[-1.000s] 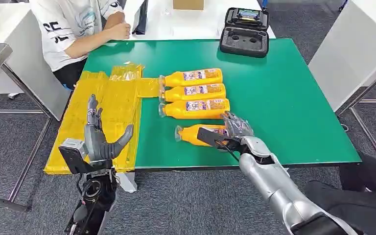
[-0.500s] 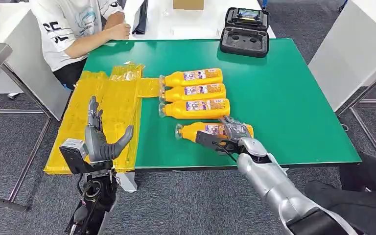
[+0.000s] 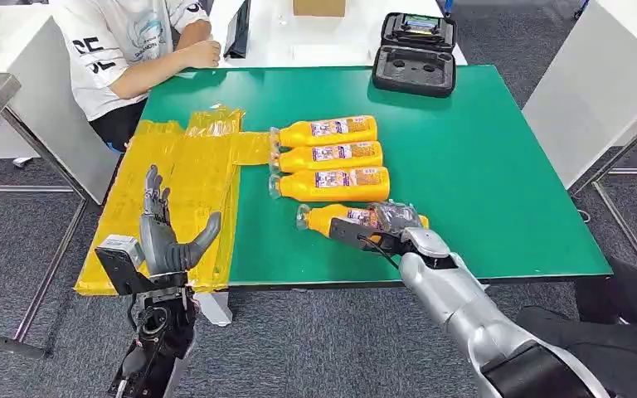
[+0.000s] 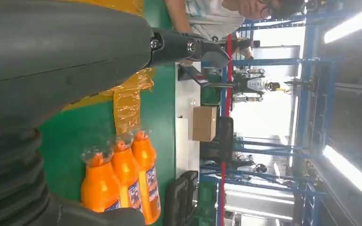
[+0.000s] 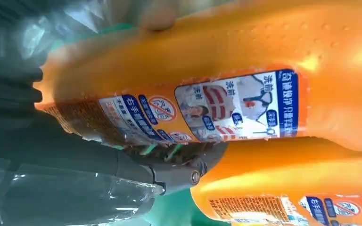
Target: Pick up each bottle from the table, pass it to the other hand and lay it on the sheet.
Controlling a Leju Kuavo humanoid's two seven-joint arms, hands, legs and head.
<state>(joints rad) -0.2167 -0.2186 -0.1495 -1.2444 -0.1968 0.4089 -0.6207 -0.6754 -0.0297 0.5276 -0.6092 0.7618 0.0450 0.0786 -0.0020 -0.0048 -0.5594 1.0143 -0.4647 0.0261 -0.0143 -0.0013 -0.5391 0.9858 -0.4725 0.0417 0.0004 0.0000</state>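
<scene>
Four orange bottles lie side by side on the green table. My right hand wraps around the nearest bottle, which still lies on the table near the front edge. Up close, that bottle's label sits between my thumb and the fingers over it, with the neighbouring bottle just beyond. Three other bottles lie in a row behind. My left hand is held open and upright over the near end of the yellow sheet. The bottle row and sheet appear past it.
A black open case sits at the table's far edge. A person in a white shirt sits at the far left corner, arm on the table. A white table with a cardboard box stands behind. Grey carpet lies around.
My right hand has slid forward onto the nearest bottle and closed around it; the bottle shifted slightly away. My left hand dropped a little toward me.
</scene>
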